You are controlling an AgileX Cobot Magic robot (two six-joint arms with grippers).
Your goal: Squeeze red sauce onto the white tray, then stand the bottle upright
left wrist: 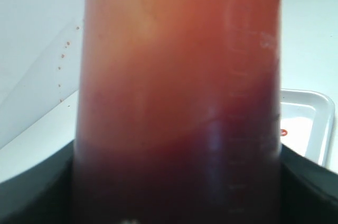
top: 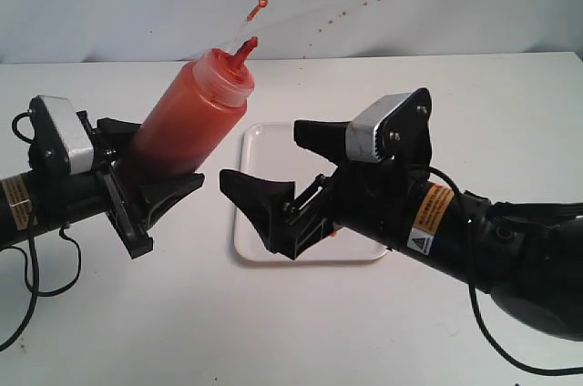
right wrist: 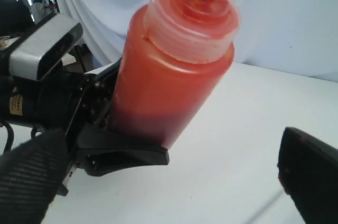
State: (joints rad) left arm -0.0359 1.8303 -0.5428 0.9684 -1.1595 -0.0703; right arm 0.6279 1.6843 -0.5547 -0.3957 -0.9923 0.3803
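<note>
My left gripper (top: 153,166) is shut on the lower body of the bottle (top: 196,113), which leans with its red nozzle (top: 244,47) pointing up and to the right, left of the white tray (top: 264,245). Dark red sauce fills the bottle's lower part (left wrist: 179,171). A small drop of red sauce (left wrist: 283,132) lies on the tray (left wrist: 311,108). My right gripper (top: 264,157) hangs open above the tray, empty, facing the bottle (right wrist: 169,76). Its two dark fingers (right wrist: 31,176) frame the right wrist view.
The white backdrop behind the table carries small brownish-red specks (top: 364,4). Black cables (top: 36,268) loop beside the left arm. The right arm's body (top: 492,240) stretches over the table's right front.
</note>
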